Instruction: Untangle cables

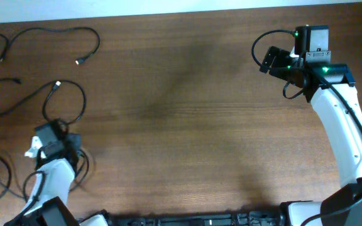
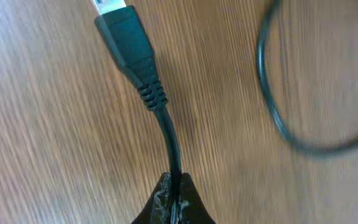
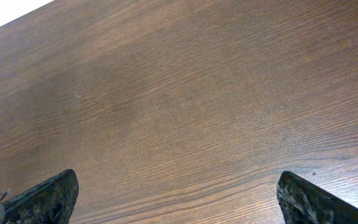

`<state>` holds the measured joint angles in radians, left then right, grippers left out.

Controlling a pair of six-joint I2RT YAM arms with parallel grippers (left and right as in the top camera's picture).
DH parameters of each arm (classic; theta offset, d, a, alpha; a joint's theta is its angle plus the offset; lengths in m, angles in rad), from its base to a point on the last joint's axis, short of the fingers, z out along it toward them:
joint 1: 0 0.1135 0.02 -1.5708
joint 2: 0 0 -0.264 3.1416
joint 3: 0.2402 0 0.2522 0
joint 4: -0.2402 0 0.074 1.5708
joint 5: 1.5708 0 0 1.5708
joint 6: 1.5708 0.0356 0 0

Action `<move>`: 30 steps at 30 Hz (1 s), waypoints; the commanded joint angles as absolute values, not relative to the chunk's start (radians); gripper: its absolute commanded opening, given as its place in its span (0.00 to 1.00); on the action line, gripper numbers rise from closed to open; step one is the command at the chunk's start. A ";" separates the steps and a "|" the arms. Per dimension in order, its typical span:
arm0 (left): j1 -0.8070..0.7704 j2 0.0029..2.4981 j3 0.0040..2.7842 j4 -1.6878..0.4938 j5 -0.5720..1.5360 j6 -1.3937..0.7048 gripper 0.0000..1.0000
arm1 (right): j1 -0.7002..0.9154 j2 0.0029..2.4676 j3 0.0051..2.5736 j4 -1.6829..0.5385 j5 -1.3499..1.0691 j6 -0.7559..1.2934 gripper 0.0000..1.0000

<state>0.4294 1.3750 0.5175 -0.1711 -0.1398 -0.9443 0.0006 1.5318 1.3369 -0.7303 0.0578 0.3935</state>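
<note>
One cable [image 2: 172, 142] pinched in left hand [image 2: 176, 199]; right hand [image 3: 178, 196] spread over table [image 3: 185, 93]

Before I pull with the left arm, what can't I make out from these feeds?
Left wrist: the tip of the plug is cut by the top edge.
Left wrist: the loop beside the left gripper and its black cable is blurred and runs off right.
Overhead: the lower-left cable leaves the frame; the left arm hides nearby crossings.
Right wrist: the right gripper frames only table.
</note>
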 commanded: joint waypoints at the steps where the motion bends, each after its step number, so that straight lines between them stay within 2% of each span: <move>1: 0.536 1.378 0.516 -0.085 -0.147 -0.950 0.00 | -0.001 1.534 1.341 -0.730 0.056 0.402 0.99; 8: 0.652 1.370 0.632 -0.077 -0.142 -0.927 0.00 | -0.001 1.534 1.341 -0.730 0.056 0.402 0.99; 11: 0.692 1.370 0.651 0.041 -0.028 -0.931 0.00 | -0.001 1.534 1.341 -0.730 0.056 0.402 0.99; 16: 0.780 1.370 0.651 -0.022 -0.076 -1.002 0.01 | -0.001 1.534 1.341 -0.730 0.056 0.402 0.99; 20: 0.818 1.370 0.651 -0.090 -0.075 -1.002 0.19 | -0.001 1.534 1.341 -0.730 0.056 0.402 0.99; 21: 0.818 1.370 0.651 -0.106 -0.075 -1.002 0.34 | -0.001 1.534 1.341 -0.730 0.056 0.402 0.99; 24: 0.818 1.370 0.651 -0.106 -0.074 -1.001 0.46 | -0.001 1.534 1.341 -0.730 0.056 0.402 0.99; 26: 0.818 1.370 0.652 -0.075 -0.060 -0.964 0.48 | -0.001 1.534 1.341 -0.730 0.056 0.402 0.99; 28: 0.823 1.368 0.673 -0.053 -0.052 -0.890 0.57 | -0.001 1.534 1.341 -0.730 0.056 0.402 0.99; 30: 0.845 1.368 0.703 -0.053 -0.050 -0.886 0.59 | -0.001 1.534 1.341 -0.730 0.056 0.402 0.99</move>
